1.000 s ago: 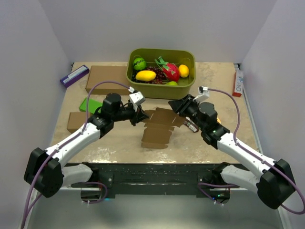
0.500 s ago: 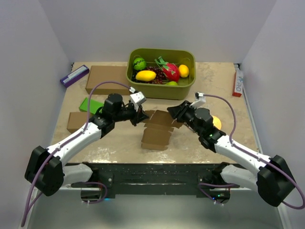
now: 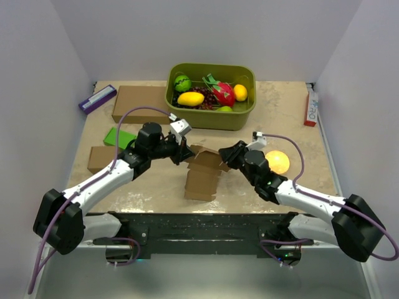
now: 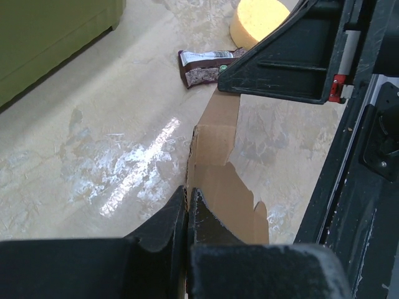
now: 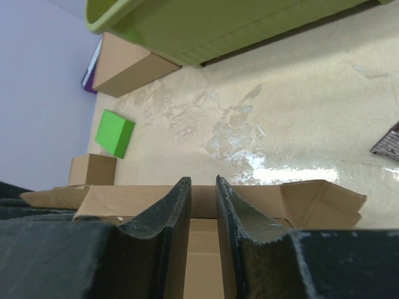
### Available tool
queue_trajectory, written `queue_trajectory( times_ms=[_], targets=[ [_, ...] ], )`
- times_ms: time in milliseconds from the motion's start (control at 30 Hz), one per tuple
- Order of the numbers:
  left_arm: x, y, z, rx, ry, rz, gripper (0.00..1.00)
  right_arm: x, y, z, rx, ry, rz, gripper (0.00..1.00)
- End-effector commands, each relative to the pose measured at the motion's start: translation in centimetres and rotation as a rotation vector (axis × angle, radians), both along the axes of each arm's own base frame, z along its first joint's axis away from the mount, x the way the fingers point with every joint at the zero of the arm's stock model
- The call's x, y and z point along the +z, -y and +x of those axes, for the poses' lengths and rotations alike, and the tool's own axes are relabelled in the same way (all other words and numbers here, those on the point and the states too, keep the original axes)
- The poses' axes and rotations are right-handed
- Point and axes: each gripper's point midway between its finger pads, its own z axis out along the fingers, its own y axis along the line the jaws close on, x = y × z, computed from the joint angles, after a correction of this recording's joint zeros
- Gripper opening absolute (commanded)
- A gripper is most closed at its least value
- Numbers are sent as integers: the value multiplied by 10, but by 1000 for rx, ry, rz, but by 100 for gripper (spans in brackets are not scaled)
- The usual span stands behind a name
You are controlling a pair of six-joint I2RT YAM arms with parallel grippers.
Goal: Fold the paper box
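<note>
The paper box (image 3: 202,171), a brown jagged cardboard cutout with raised flaps, lies at the table's middle. My left gripper (image 3: 182,151) is shut on its upright left flap. In the left wrist view the thin cardboard edge (image 4: 227,193) sits pinched between the left gripper's (image 4: 187,192) jaws. My right gripper (image 3: 227,154) is at the box's right rear flap. In the right wrist view its jaws (image 5: 202,180) stand a narrow gap apart with nothing between them, right over the box's panel and back wall (image 5: 124,200).
A green bin (image 3: 212,118) of toy fruit stands behind the box. A large brown carton (image 3: 140,103), a purple box (image 3: 97,98), a green block (image 3: 120,137) and a small brown carton (image 3: 98,159) are on the left. A thick yellow disc and a snack wrapper (image 4: 206,65) lie on the right.
My right arm has swung left and lower, bringing its gripper onto the box's right rear flap and uncovering the yellow disc. My left gripper keeps its hold and has barely moved.
</note>
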Motion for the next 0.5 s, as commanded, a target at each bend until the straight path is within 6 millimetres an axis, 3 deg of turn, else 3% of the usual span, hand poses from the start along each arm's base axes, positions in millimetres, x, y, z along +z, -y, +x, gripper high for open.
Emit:
queue_trajectory(
  times_ms=[0,133,267,333,467],
  targets=[
    [33,11,7,-19,80,-86,0,-8,11,-1,-64,-34,-29,30],
    [32,9,7,-27,110,-52,0,17,25,-5,-98,-44,-65,44],
    [33,9,5,-42,140,-20,0,54,50,-16,-149,-3,-71,75],
    [34,11,2,-59,155,-13,0,61,54,-23,-142,-12,-62,84],
    [33,12,-1,-67,185,7,0,78,38,-43,-52,-42,139,92]
  ],
)
